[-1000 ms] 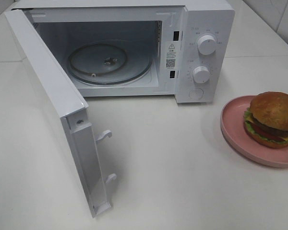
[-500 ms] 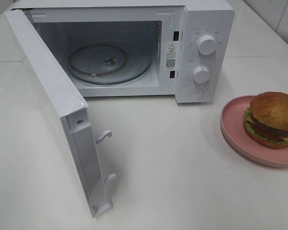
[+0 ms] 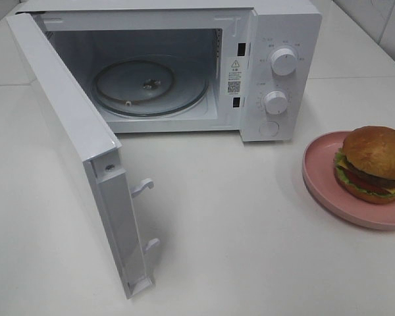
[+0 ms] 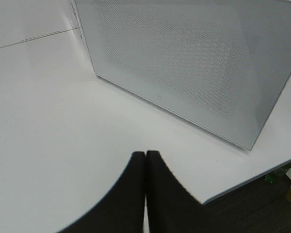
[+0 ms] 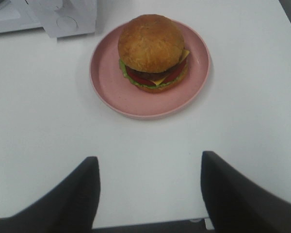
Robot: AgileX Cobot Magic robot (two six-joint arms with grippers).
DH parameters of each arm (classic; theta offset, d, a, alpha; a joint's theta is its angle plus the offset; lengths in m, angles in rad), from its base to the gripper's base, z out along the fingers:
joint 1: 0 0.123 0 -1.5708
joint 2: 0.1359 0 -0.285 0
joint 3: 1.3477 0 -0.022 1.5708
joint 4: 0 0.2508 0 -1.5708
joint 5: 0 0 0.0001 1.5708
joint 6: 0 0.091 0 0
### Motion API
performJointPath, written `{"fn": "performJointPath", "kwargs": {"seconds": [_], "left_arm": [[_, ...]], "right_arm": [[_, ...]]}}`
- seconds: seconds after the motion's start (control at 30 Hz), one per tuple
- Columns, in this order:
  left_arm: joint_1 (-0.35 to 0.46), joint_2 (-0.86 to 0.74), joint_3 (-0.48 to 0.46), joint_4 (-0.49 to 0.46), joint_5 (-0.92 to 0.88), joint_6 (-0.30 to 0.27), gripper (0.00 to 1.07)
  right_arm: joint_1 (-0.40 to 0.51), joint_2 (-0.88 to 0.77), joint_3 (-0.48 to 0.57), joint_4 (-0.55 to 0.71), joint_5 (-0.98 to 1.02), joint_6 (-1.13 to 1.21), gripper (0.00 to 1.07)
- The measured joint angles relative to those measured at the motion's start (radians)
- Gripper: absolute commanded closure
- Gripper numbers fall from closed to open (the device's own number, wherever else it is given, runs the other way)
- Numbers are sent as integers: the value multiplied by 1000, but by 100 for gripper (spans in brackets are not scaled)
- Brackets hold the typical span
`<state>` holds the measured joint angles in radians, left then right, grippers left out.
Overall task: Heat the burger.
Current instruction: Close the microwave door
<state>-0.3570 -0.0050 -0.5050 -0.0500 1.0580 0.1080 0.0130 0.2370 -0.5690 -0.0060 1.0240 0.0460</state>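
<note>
Pink plate (image 3: 316,172) cut off at exterior view's edge.

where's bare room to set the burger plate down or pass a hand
Bare table lies between the open microwave door and the pink plate, in front of the microwave. The glass turntable inside is bare too. It is tight at the right edge, where the burger sits on its plate.

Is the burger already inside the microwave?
No, the burger sits on the pink plate on the table, right of the open microwave, whose turntable is bare.
</note>
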Motion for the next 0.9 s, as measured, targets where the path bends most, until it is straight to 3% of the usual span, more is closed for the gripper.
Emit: {"fn": "performJointPath", "kwargs": {"seconds": [0.23, 0.57, 0.9], "left_arm": [[0, 0, 0, 0, 0, 0, 106], [0, 32, -6, -7, -10, 1, 106], [0, 313, -18, -7, -331, 25, 106]], "right_arm": [[0, -235, 60, 6, -11, -8, 49], [0, -241, 65, 6, -11, -15, 49], [1, -241, 65, 6, -11, -6, 49]]}}
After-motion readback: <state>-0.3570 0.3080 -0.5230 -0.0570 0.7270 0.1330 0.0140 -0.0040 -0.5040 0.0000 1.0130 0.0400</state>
